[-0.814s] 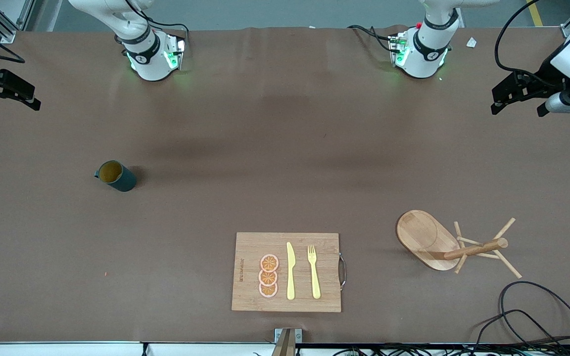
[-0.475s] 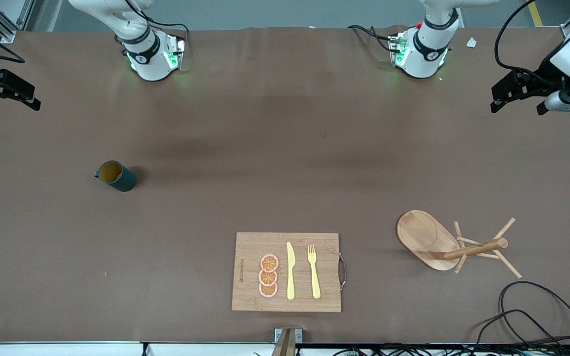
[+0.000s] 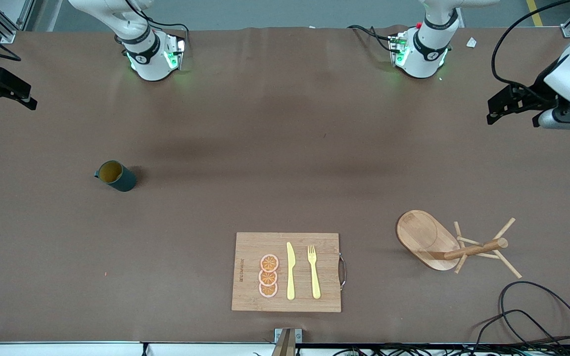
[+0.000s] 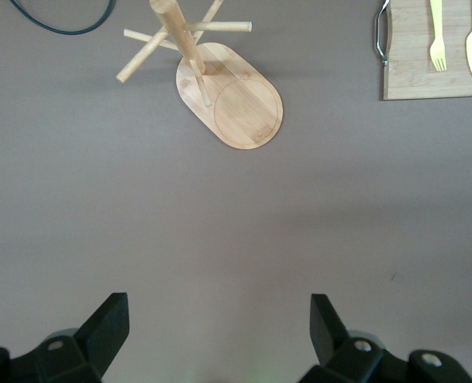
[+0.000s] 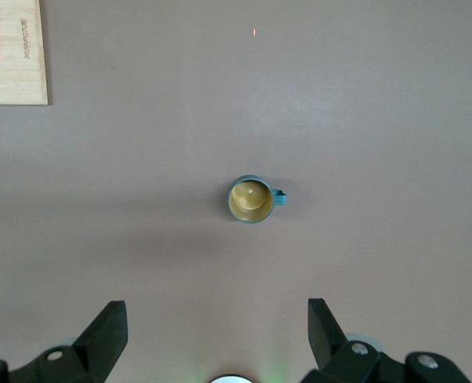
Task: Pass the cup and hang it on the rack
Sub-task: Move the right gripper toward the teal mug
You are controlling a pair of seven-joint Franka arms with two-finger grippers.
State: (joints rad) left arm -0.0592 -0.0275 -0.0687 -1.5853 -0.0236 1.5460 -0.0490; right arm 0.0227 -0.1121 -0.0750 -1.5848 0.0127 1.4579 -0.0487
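Cup (image 3: 115,175) stands upright on the brown surface (image 3: 265,163) toward the right arm's end, w/ nothing touching it; rack (image 3: 455,244) stands upright toward the left arm's end, beside a cutting board (image 3: 250,247) w/ knife (image 3: 290,271), fork (image 3: 313,271) & orange slices (image 3: 268,276). Right claw (image 5: 216,339) hangs over the surface edge, fingers apart, well apart from the cup. Left claw (image 4: 220,335) is up near its own end, fingers apart, holding nothing.

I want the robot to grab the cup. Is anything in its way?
Nothing visible. The cup stands alone on bare table, and the open right gripper hangs above it. The cutting board lies well aside, nearer the front camera.
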